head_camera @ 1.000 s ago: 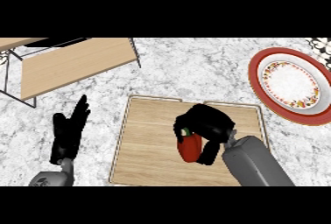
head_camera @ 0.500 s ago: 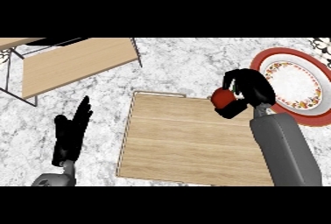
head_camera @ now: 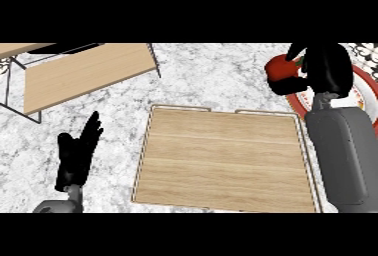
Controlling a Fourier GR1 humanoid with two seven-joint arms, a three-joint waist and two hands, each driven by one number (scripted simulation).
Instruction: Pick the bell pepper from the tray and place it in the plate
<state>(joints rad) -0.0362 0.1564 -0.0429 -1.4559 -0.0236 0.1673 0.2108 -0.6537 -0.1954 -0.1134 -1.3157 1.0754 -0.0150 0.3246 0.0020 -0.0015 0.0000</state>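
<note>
A red bell pepper [head_camera: 281,67] with a green stem is held by my right hand [head_camera: 325,67], whose fingers curl round it at the upper right. The pepper hangs at the left rim of the red-rimmed white plate [head_camera: 363,80], most of which my hand and forearm hide. The wooden tray [head_camera: 221,160] lies bare in the middle of the counter, below and left of the pepper. My left hand [head_camera: 77,152] rests open at the lower left, fingers pointing up, left of the tray.
A wooden shelf with black metal legs [head_camera: 81,72] stands at the upper left. The marble counter [head_camera: 214,75] shows between the shelf, tray and plate.
My right hand has lifted the pepper off the tray and carried it up and to the right, to the plate's left rim. The left hand has stayed put.
</note>
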